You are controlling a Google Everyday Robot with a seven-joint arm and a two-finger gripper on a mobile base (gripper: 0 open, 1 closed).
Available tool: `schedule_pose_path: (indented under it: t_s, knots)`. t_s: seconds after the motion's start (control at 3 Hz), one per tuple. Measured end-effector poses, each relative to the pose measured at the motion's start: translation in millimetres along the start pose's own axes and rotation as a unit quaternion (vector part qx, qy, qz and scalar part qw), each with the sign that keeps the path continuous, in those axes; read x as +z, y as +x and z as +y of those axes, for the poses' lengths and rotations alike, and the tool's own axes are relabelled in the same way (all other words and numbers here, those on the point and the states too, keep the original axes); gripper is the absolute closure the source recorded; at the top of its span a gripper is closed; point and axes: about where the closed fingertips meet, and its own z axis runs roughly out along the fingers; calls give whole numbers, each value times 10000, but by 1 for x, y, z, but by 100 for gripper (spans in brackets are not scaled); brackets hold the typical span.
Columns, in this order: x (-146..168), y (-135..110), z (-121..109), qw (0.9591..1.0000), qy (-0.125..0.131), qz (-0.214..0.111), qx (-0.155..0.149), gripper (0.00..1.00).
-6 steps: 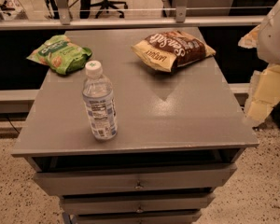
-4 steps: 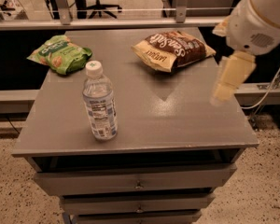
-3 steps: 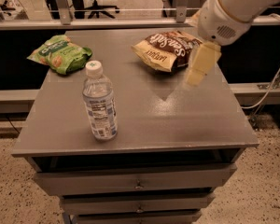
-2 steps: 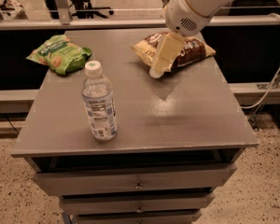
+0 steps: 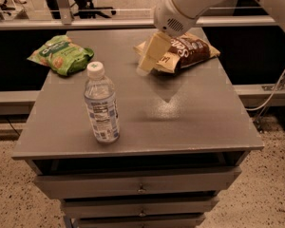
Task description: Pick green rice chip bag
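Note:
The green rice chip bag lies flat at the far left corner of the grey table. It is light green with white lettering and orange-tan chip pictures. My gripper hangs from the white arm above the table's far middle, in front of the brown chip bag. It is to the right of the green bag, apart from it, and holds nothing.
A brown-and-cream chip bag lies at the far right, partly behind the gripper. A clear water bottle with a white cap stands upright at the front left. Drawers sit below the tabletop. A railing and chairs stand behind.
The arm has swung in from the right edge of view, leftward across the table, to hang in front of the brown bag. The bags and bottle have not moved.

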Motion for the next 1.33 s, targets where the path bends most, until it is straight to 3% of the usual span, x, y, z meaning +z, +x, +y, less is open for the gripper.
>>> schedule_pose_path:
  t_s: [0.33,0.67,1.33]
  knots:
    - [40,-45,-18,9983,9,-575,98,0]
    - [82,-87,-36,9933,-44,-1115,294,0]
    - [160,-147,-29,9821,-335,-1642,862,0]
